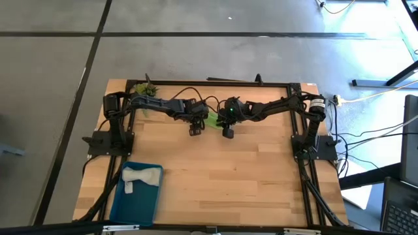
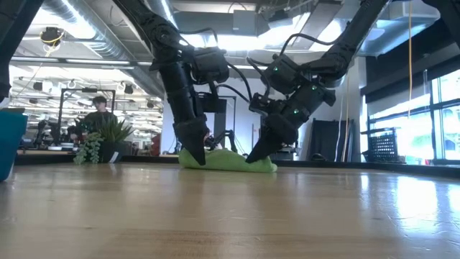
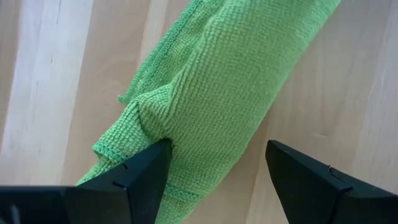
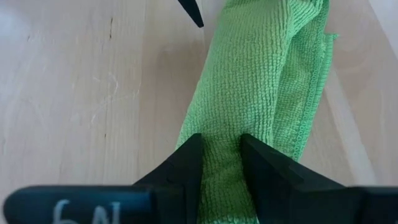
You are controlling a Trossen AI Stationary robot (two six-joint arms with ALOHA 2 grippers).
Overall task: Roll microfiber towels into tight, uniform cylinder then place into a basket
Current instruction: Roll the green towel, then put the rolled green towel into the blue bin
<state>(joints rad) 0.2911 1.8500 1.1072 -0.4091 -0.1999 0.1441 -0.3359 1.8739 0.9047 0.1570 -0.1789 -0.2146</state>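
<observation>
A pale wooden table (image 1: 215, 170) fills the middle of the high view, with grey floor above it, and near its upper centre lies the lime green towel (image 1: 214, 117), rolled into a loose, long bundle. The right gripper (image 4: 222, 163) has its fingers closed on one end of that roll, while the left gripper (image 3: 214, 168) stands with fingers spread, one finger (image 3: 146, 171) touching the cloth. Farther out, at lower left, the teal basket (image 1: 121, 202) holds the light grey towel (image 1: 142, 176), and a small plant (image 1: 145, 88) sits at the table's upper left corner.
</observation>
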